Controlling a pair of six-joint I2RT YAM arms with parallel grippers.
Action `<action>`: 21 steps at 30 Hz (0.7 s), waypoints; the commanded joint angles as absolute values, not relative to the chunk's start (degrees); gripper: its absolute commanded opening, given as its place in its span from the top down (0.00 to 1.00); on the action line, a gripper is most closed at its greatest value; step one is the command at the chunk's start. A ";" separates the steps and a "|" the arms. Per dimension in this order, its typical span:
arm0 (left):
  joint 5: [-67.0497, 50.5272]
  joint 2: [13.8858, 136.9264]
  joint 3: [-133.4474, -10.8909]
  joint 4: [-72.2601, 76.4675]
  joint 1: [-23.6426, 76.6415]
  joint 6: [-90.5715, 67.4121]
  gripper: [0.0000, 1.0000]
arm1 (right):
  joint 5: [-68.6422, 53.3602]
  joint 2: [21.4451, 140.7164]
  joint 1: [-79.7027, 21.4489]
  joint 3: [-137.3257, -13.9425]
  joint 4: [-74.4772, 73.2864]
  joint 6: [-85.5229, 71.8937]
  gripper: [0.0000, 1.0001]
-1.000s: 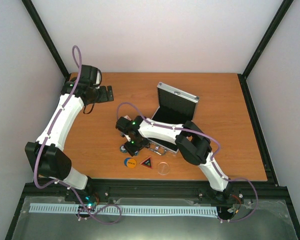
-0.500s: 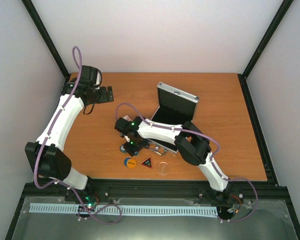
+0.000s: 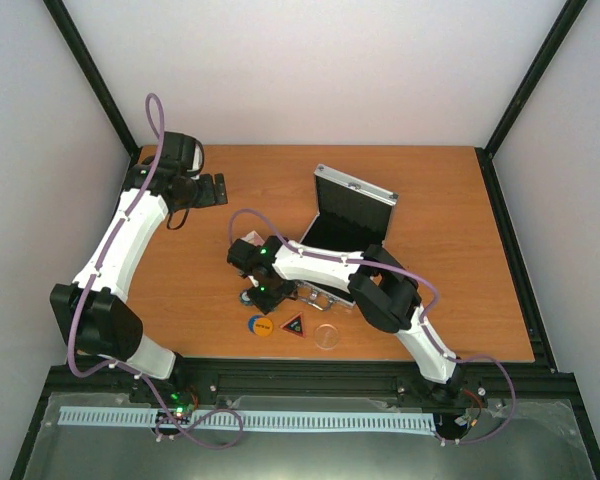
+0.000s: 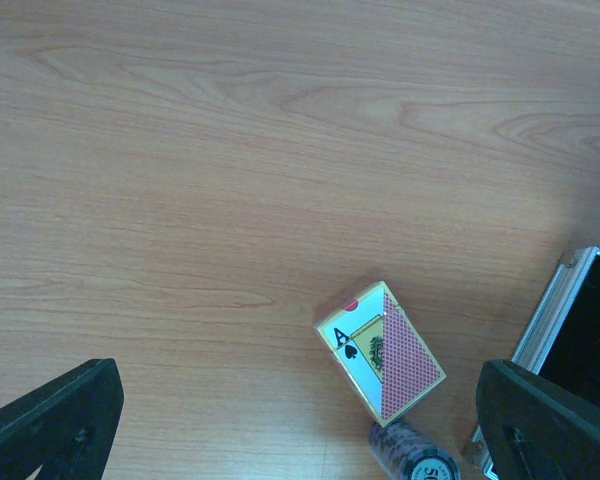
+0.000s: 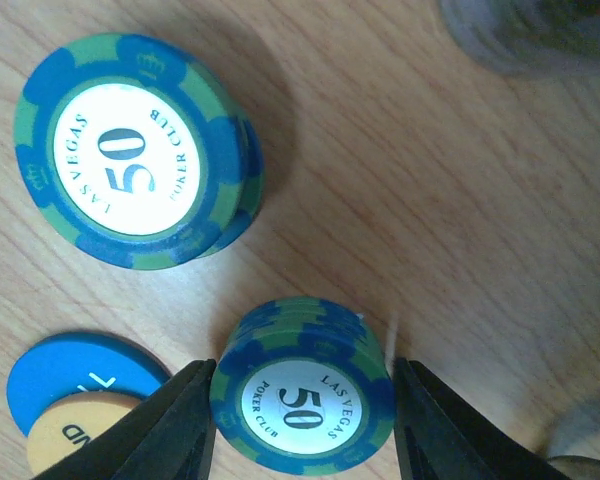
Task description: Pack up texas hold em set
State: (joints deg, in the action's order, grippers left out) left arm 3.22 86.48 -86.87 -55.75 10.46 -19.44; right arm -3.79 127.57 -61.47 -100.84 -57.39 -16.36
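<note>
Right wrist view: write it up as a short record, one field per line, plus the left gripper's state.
right gripper: closing on the lower stack
lower stack: blue-green chips marked 50, a finger on each side
second stack: same chips, apart, upper left on the table
orange disc: lower left, overlapping a blue disc
grey stack: blurred, top right edge
left gripper: open, card pack in its camera's view

"LAS VEGAS POKER CLUB 50" on upper chip stack (image 5: pixel 130 150), lower chip stack (image 5: pixel 302 400) — "A" on card pack (image 4: pixel 381 351)
</note>
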 commanded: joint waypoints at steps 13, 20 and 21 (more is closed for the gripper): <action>3.87 84.64 -86.35 -55.20 10.28 -19.43 0.00 | -2.59 129.83 -62.23 -98.73 -59.39 -16.97 0.61; 4.21 84.73 -86.58 -55.37 10.26 -19.42 0.00 | -2.66 129.99 -62.25 -98.80 -59.41 -16.66 0.77; 4.31 84.61 -86.50 -55.37 10.28 -19.42 0.00 | -2.67 129.99 -62.23 -98.93 -59.48 -16.59 0.79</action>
State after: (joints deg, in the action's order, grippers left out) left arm 3.49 86.00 -85.95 -55.72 10.46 -19.44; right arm -3.42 127.57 -61.54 -100.53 -57.23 -16.60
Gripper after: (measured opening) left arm 0.998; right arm 0.419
